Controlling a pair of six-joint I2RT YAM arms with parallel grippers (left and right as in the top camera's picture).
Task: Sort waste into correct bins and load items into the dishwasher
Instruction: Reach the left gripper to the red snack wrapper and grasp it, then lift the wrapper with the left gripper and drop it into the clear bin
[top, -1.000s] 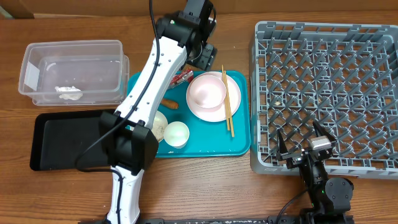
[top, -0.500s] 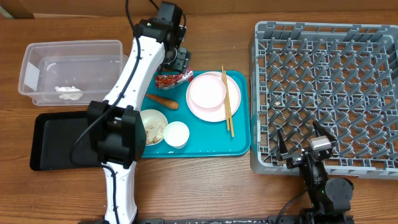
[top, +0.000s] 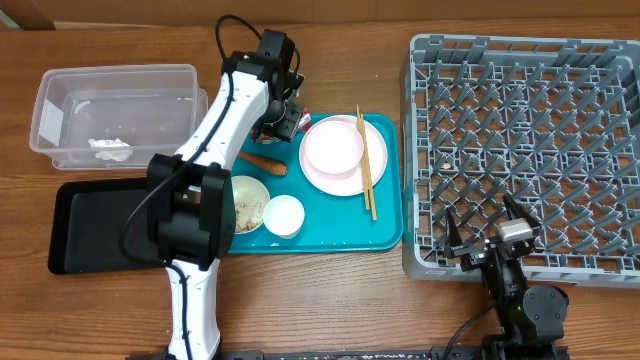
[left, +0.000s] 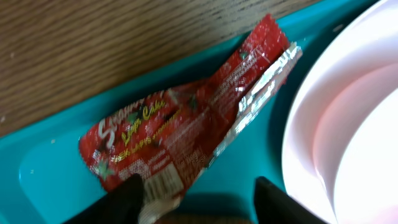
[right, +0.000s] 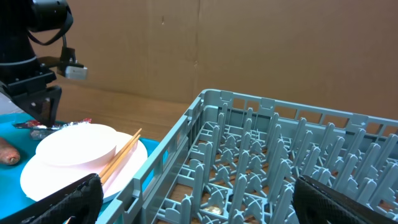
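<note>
The red snack wrapper (left: 186, 118) lies at the back left corner of the teal tray (left: 56, 162). My left gripper (left: 199, 208) is open just above it, its left finger touching the wrapper's lower corner; from overhead the gripper (top: 281, 120) hides most of the wrapper. The carrot piece (top: 265, 163), a white bowl of beige scraps (top: 246, 202), a small white cup (top: 284, 215), the pink plate (top: 335, 155) and chopsticks (top: 365, 165) are on the tray. The tissue (top: 110, 149) lies in the clear tub (top: 115, 85). My right gripper (top: 490, 245) is open and empty at the grey rack's (top: 530, 150) front edge.
The black tray (top: 100, 225) sits in front of the clear tub, left of the teal tray (top: 385, 235). In the right wrist view the rack's pegs (right: 280, 162) fill the foreground, with the plate (right: 74, 155) and my left arm (right: 37, 62) to the left.
My left gripper has moved left from behind the plate and come down over the red wrapper. The right arm has not moved.
</note>
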